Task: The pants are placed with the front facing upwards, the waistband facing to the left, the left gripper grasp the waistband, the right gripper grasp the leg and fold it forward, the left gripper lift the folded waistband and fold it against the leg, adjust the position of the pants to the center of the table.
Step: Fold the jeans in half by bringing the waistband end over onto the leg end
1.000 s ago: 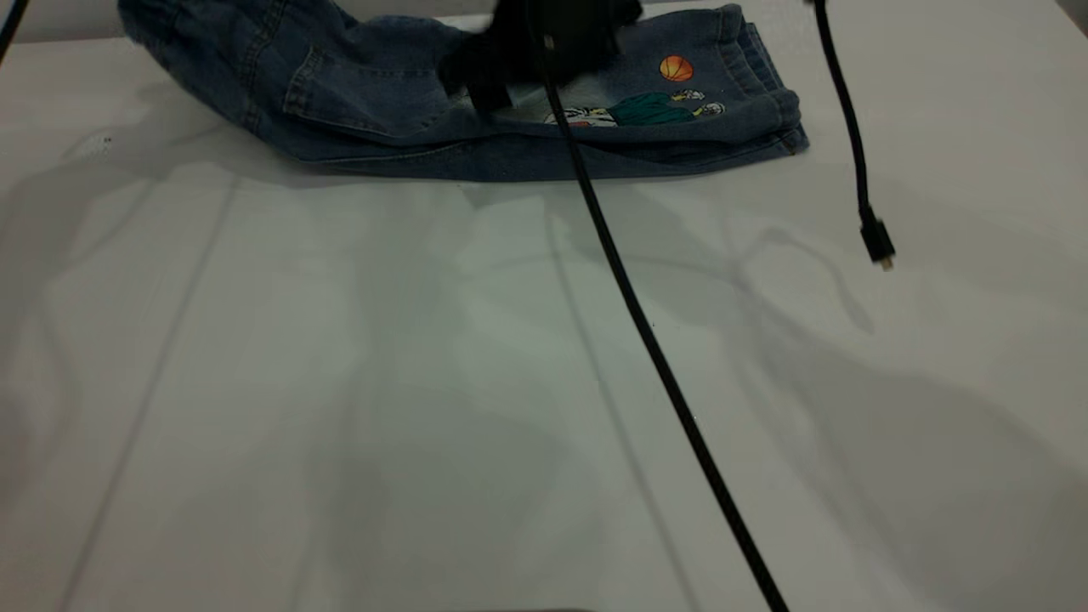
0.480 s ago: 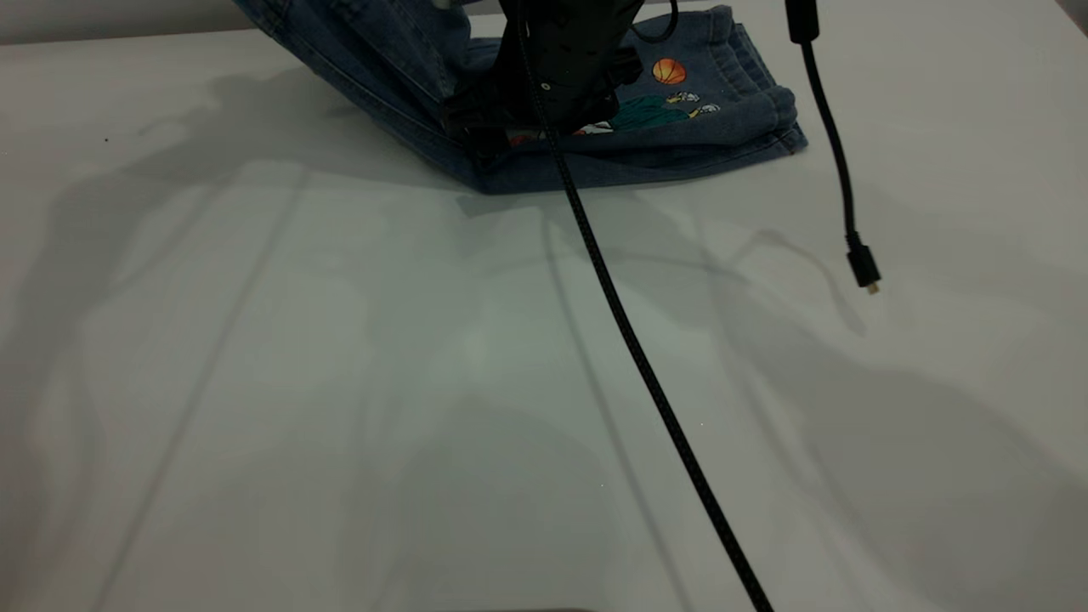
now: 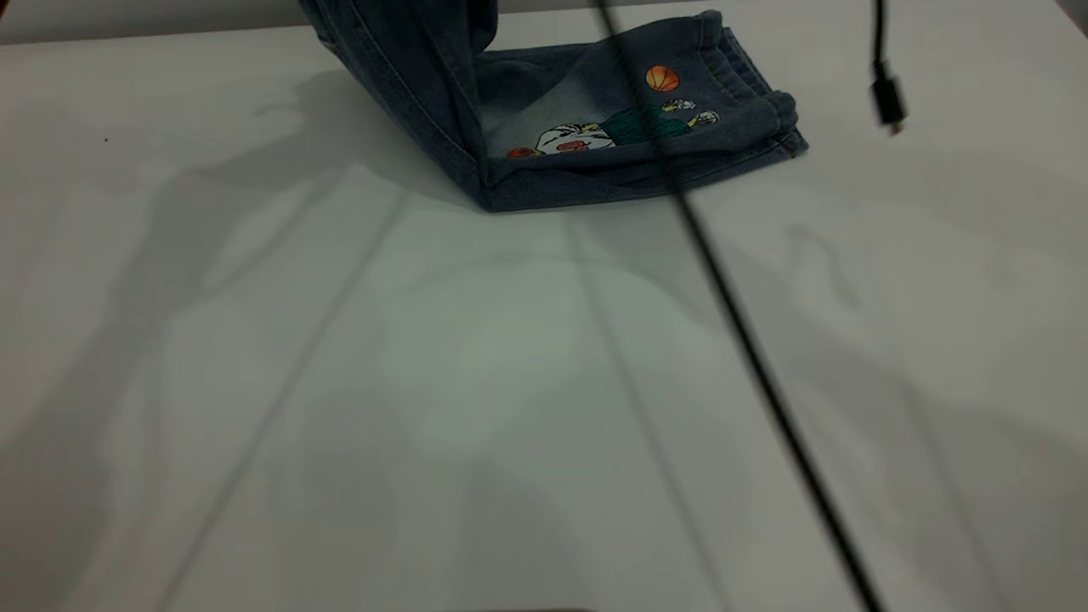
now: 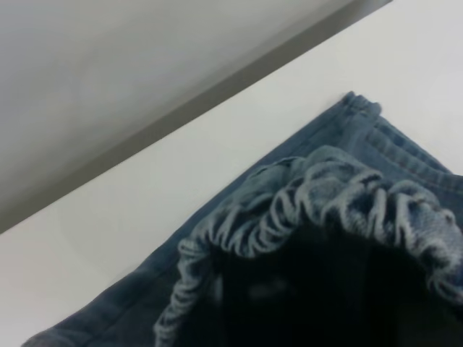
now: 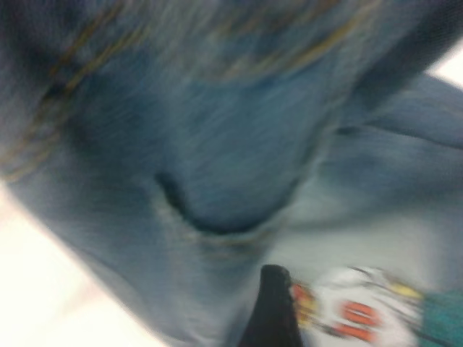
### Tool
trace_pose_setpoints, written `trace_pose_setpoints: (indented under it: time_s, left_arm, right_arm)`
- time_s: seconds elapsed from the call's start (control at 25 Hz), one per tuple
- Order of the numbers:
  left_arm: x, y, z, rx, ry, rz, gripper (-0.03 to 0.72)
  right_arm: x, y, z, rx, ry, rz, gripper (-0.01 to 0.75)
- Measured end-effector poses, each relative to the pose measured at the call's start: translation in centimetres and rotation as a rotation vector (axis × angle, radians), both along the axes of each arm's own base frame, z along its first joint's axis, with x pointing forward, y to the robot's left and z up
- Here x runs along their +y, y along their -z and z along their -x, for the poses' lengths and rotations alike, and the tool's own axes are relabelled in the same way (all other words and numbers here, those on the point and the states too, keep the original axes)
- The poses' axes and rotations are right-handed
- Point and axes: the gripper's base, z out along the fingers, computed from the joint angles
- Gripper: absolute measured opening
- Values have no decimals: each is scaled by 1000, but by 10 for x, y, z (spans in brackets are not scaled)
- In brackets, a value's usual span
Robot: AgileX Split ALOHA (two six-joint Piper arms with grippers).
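Gathered elastic waistband [image 4: 318, 210] of short blue denim pants [image 3: 595, 127] raised off white bench [image 3: 340, 382] at far edge, presumably for folding onto basketball-print leg [image 3: 646, 110] lying flat; black left gripper's fingers apparently clamping ruffled band; right gripper's fingers: cannot tell.

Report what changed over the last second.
The waistband end of the pants rose from slumped on the table to nearly upright. The black gripper over the cartoon print left the exterior view, uncovering it. The folded leg stayed put.
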Motion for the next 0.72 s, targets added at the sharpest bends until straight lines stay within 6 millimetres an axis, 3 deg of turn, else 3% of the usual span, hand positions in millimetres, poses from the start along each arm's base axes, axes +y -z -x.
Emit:
trace_pose_setpoints:
  time_s: [0.16,0.36,0.6,0.72]
  left_arm:
    - [-15,0,4,0,30,0,35]
    - [-41,0,11,0,84,2,35]
    - [-78,-2,22,-35,146,-2,35]
    - [-91,-3,27,-61,173,-11,35]
  right_arm:
    - [-49,9,-18,74,100,34,514]
    - [-94,47,-35,174,201,55,514]
    - [-105,101,-31,337,238,72,514]
    - [-103,106,-30,356,231,46,514]
